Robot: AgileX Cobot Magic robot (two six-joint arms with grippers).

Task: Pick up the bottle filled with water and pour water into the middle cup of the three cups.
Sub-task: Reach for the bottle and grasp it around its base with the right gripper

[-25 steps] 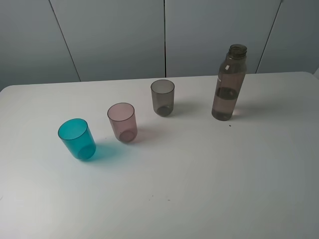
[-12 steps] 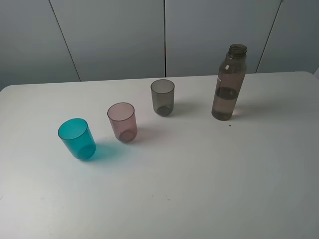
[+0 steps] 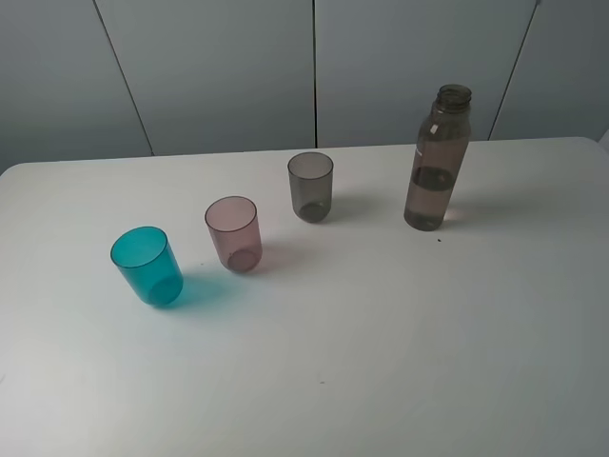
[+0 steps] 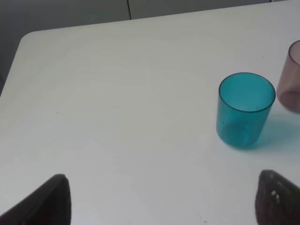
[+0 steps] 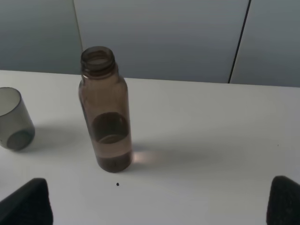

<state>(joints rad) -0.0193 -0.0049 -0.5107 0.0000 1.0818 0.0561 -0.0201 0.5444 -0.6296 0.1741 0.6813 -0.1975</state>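
From the high camera I look down across the white table [image 3: 400,362] toward grey wall panels [image 3: 219,67], the teal-blue cup [image 3: 146,265] at left, the bottle [image 3: 437,162] at right. My left wrist camera sits low, close on that cup; my right wrist camera faces the bottle from nearby, the smoky grey cup [image 5: 14,119] at its edge.

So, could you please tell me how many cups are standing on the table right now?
3. They form a diagonal row: the teal cup nearest and leftmost in the high view, the pink cup in the middle, the grey cup farthest back, left of the bottle. None appears hidden.
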